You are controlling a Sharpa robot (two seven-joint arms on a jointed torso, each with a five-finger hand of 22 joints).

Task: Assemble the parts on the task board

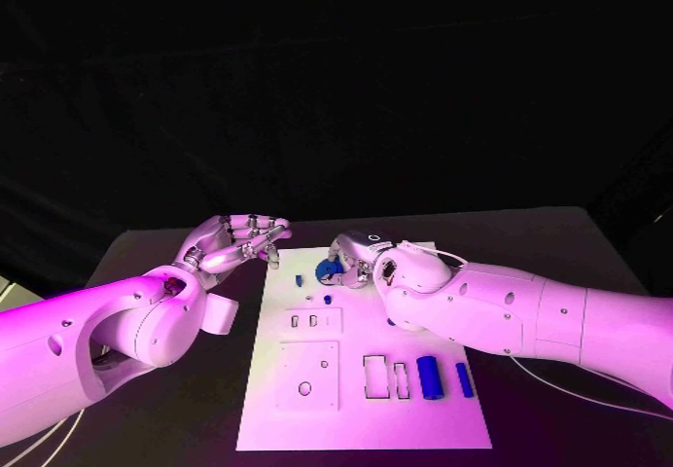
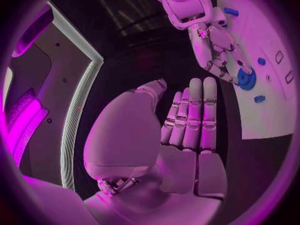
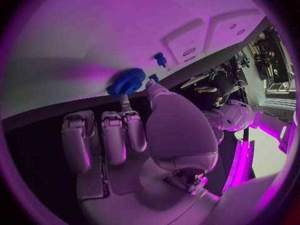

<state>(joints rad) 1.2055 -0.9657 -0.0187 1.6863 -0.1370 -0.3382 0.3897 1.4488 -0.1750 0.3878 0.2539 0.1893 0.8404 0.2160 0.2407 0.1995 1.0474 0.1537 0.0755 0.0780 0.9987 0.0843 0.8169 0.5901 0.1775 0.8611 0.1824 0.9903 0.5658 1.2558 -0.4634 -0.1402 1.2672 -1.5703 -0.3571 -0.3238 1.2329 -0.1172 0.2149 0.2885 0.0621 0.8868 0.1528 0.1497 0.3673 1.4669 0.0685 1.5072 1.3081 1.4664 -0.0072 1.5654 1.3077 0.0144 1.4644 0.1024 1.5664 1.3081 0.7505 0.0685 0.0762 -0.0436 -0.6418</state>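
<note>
Gear [image 3: 127, 81], blue, toothed, at the far end of the white board [image 1: 421, 418], pinched by the right hand [image 1: 359, 259]; judged light, rigid, best held by its rim; left hand [image 1: 238, 243] empty, fingers apart, above the tabletop [image 1: 561, 243] just beside the board.

Taking the task board [image 1: 365, 409] as landmark: it lies in the middle of the table [image 1: 561, 243]. At its far end the gear [image 1: 330, 269] rests on the board, with the right hand [image 1: 358, 261] touching it from the right. Just nearer than the gear, two small parts [image 1: 299, 280] lie on the board. Toward the near right corner two cylinders [image 1: 429, 377] lie side by side. The left hand [image 1: 241, 243] hovers off the board's far left corner, apart from it.
</note>
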